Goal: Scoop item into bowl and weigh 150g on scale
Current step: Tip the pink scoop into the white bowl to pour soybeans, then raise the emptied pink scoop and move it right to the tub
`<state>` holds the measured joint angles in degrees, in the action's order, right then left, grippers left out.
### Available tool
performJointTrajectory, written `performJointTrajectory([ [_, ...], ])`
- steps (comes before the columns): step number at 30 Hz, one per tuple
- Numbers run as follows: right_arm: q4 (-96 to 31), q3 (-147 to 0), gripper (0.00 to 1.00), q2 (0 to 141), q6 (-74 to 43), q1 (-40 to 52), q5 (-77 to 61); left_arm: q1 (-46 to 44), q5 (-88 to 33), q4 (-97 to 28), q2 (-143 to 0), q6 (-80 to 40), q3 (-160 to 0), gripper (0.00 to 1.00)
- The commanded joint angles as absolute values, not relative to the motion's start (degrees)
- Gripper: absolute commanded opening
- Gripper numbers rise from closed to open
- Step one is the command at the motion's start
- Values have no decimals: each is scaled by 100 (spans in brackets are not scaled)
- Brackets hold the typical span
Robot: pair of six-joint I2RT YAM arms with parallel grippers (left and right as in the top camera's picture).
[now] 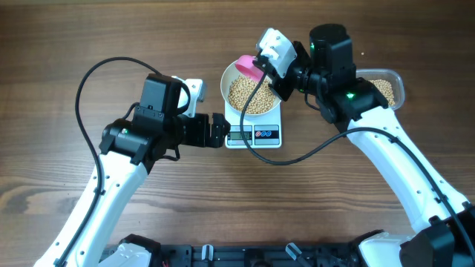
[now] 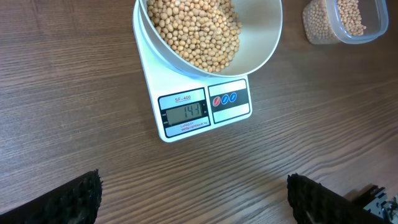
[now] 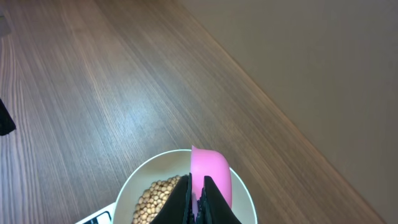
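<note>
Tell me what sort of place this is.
Probably a robot test bench staged for kitchen-style weighing, not a real kitchen: two white robot arms work over a bare wood-grain table, where a digital scale carries a white bowl of beans, with a clear tub of more beside it.

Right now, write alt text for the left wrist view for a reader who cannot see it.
A round white bowl part-filled with small tan-beige beans sits on a white square digital scale, whose grey display appears to read 143. A clear plastic tub of more beans stands upper right on the wooden table; the left tool is open, empty.
</note>
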<state>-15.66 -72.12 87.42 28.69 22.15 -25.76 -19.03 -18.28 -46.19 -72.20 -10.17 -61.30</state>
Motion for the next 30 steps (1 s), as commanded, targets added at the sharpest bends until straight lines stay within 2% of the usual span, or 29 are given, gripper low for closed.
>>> performJointTrajectory([
  [1,-1551,-7242,4,8608,2985,2233,-2434,-1927,-1898,-4604,-7234,-928,-6090,100],
  [11,-1542,-7242,4,8608,2794,2233,-2436,-1927,-1898,-4604,-7234,-928,-6090,100],
  [18,-1361,-7242,4,8606,1076,2106,-2434,-1927,-1898,-4604,-7234,-928,-6090,100],
  [21,-1144,-7242,4,8560,567,1848,-2434,-1927,-1898,-4604,-7234,-928,-6090,100],
  [30,-1181,-7242,4,8276,405,480,-2381,-1927,-1898,-4604,-7234,-928,-6090,100],
])
